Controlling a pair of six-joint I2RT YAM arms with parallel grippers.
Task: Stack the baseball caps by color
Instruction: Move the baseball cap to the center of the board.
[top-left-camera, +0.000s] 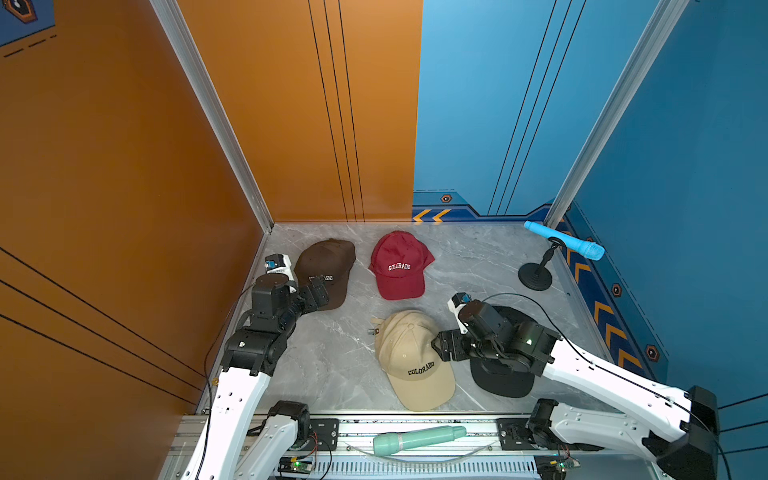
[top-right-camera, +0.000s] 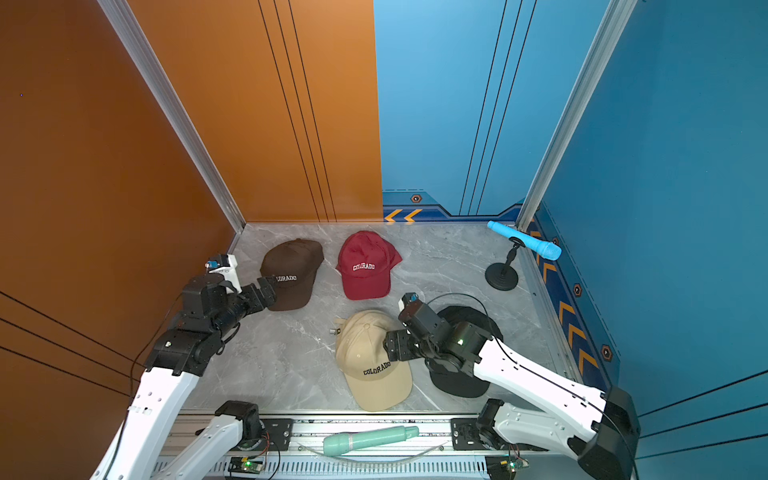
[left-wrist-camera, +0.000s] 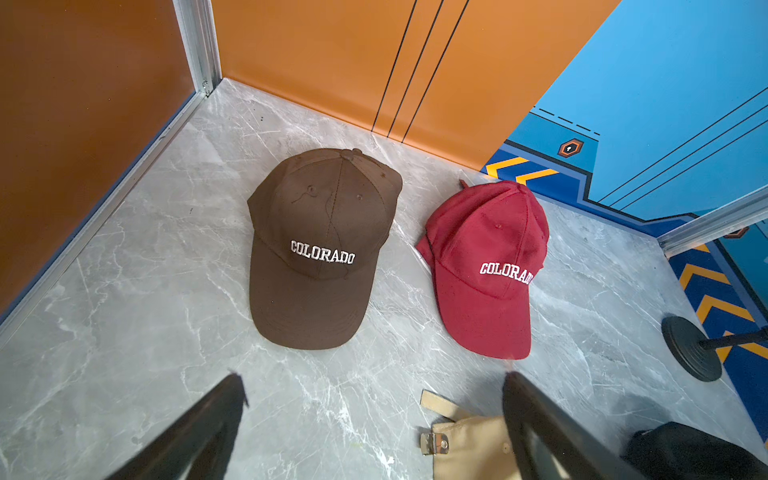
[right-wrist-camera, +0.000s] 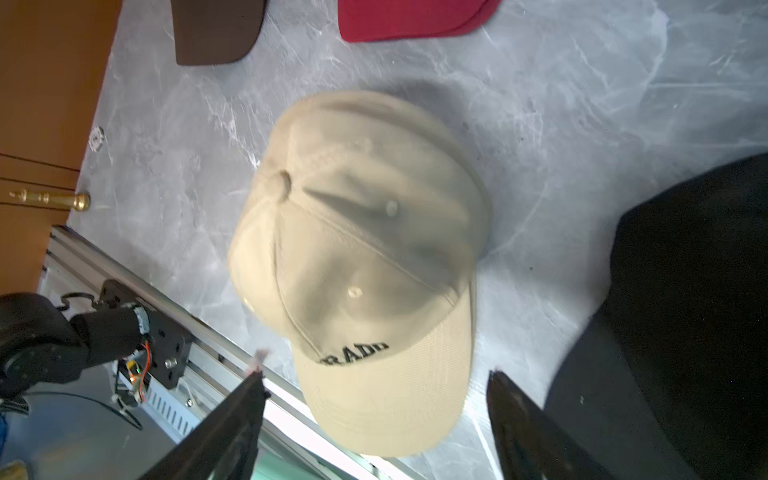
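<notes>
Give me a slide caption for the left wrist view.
Open left hand over marble table, facing brown cap and red cap, both lettered COLORADO.

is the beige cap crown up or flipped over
Crown up: the beige cap shows its top button and COLORADO lettering; its brim lies on the table.

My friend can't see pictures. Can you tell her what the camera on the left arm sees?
A brown cap and a dark red cap, both stitched COLORADO in white, lie side by side, not touching, on a grey marble table. The left gripper is open and empty, with the buckled strap of a beige cap near one finger.
</notes>
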